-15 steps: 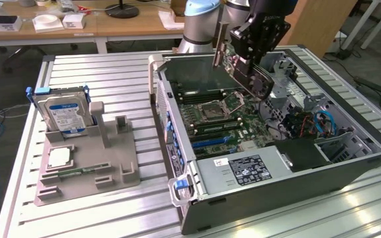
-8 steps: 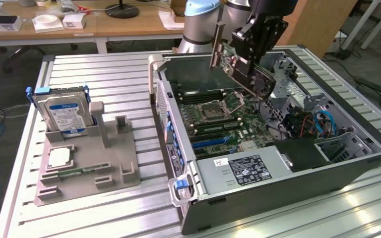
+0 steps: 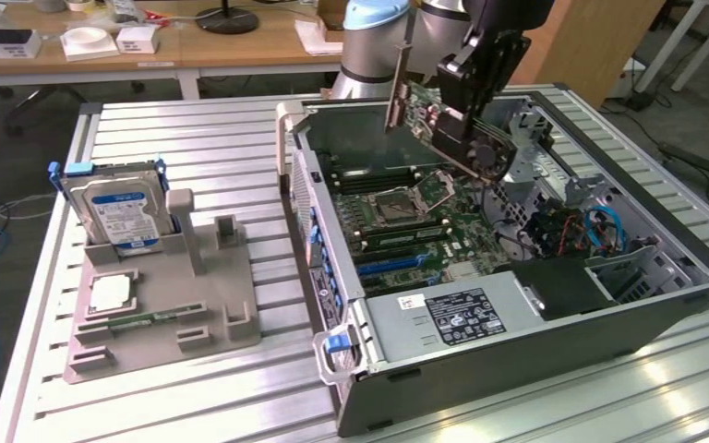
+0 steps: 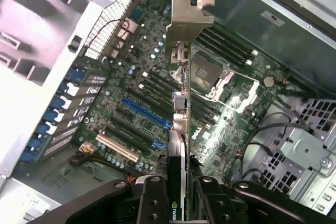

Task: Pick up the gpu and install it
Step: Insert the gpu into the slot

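Arm (image 3: 373, 37) comes down from above the open computer case (image 3: 650, 305), with the gripper (image 3: 468, 115) pointing down into it. Fingers (image 4: 152, 200) pinch the gpu (image 3: 423, 111) across its flat faces, away from the bracket (image 4: 189, 19) end. The gpu hangs tilted in the air over the motherboard (image 3: 416, 231), clear of the slots. The bracket end sits toward the exterior view's left. The hard drive (image 3: 114, 208) stands in its gray holder (image 3: 207, 318), well apart.

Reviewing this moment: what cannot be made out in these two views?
Wrist view: the dark green circuit card with a silver metal bracket is edge-on, faces hidden.
Wrist view: the black claw gripping it is cut off by the picture's edge.
Exterior view: label print on the boxy silver hard drive is too small.
Exterior view: the card hides part of the green motherboard.
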